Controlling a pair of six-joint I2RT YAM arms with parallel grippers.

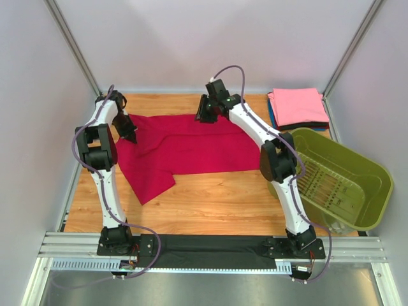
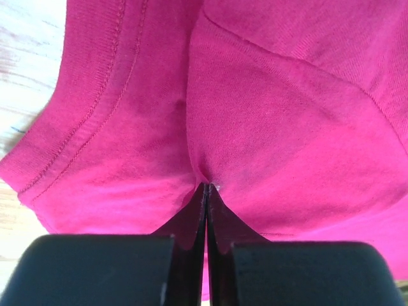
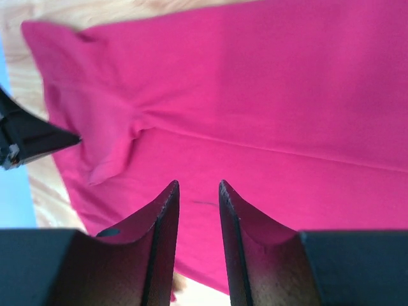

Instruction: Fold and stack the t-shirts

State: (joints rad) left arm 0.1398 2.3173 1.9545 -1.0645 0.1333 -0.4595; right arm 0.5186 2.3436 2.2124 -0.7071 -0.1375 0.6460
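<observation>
Left tool (image 2: 206, 186) clamped on crimson t-shirt (image 2: 268, 115), right tool (image 3: 199, 186) parted above it, both elbows raised

Both arms, the left arm (image 1: 108, 194) and right arm (image 1: 292, 207), have white links, black joints and looping lilac cables (image 1: 76, 140); black fingers (image 3: 159, 236) taper to points.

Your left arm (image 1: 97, 150) rises from its base with the elbow bent and the wrist dipped low. Your left gripper (image 2: 206, 187) has its jaws pressed together on a pinch of the crimson t-shirt (image 2: 274, 115). Your right arm (image 1: 252, 124) reaches far forward. Your right gripper (image 3: 199, 186) points down, jaws slightly parted, gripping nothing.
</observation>
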